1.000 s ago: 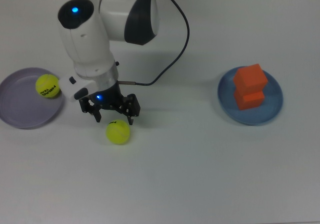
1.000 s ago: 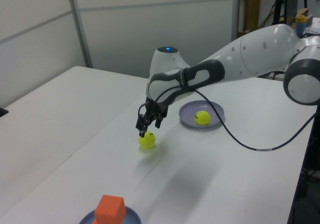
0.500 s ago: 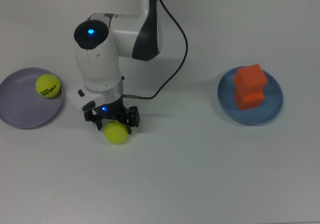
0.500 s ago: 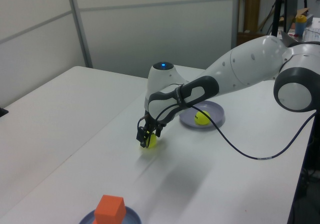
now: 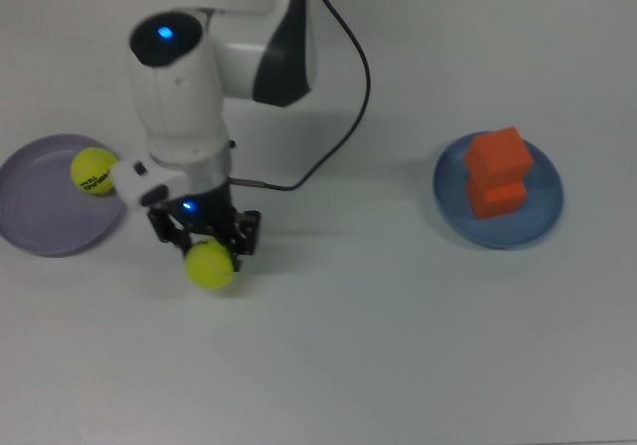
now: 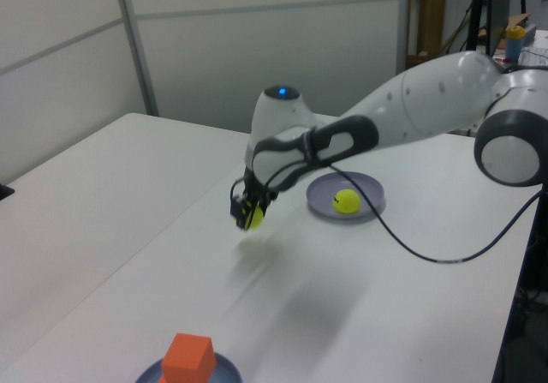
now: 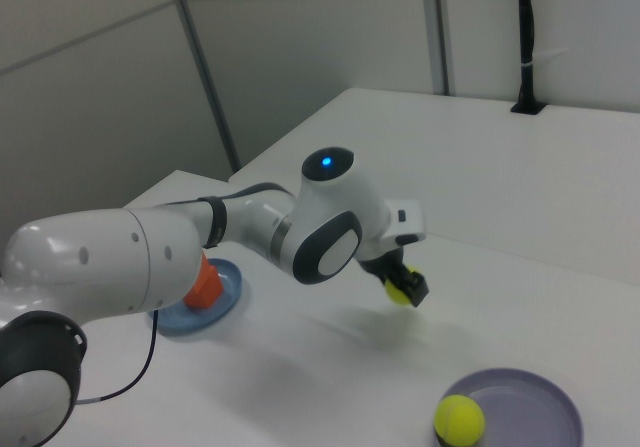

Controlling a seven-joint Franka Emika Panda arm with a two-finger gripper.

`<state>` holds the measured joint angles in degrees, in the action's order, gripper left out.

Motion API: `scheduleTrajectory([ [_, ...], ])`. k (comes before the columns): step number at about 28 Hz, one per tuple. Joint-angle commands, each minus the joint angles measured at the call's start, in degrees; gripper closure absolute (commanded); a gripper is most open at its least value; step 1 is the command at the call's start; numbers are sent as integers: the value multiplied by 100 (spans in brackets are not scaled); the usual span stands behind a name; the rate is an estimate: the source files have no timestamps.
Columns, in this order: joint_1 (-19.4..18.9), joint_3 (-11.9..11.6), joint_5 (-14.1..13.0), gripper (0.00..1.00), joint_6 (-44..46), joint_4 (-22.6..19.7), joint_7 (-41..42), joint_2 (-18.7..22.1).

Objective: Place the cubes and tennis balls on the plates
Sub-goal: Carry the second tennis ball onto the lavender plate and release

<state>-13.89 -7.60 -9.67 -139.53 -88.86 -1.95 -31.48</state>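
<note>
The gripper [image 5: 207,238] has its jaws clamped on a tennis ball [image 5: 210,265], held clear above the white desk [image 5: 398,345]. Bare desk lies all around it. The lavender plate [image 5: 40,211], on the top view's left, holds the other tennis ball [image 5: 94,170] near its rim. Well apart, the blue plate [image 5: 542,221] carries two stacked orange cubes [image 5: 497,171].

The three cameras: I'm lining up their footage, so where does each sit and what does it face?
Top view: overhead, looking straight down on the table; arm and gripper show.
Left view: beside the blue plate, looking along the table toward the lavender plate; most of the arm shows.
Right view: at the lavender plate's end, facing back.
All share the held tennis ball.
</note>
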Motion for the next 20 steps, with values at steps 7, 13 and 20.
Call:
scheduleTrajectory([
  [7, 1160, -22, -35, 100, 770, -141, 55, 608],
  [13, 1679, -22, -35, 100, 813, -202, 265, 538],
  [20, 1873, -22, 9, 100, 858, -299, 441, 398],
])
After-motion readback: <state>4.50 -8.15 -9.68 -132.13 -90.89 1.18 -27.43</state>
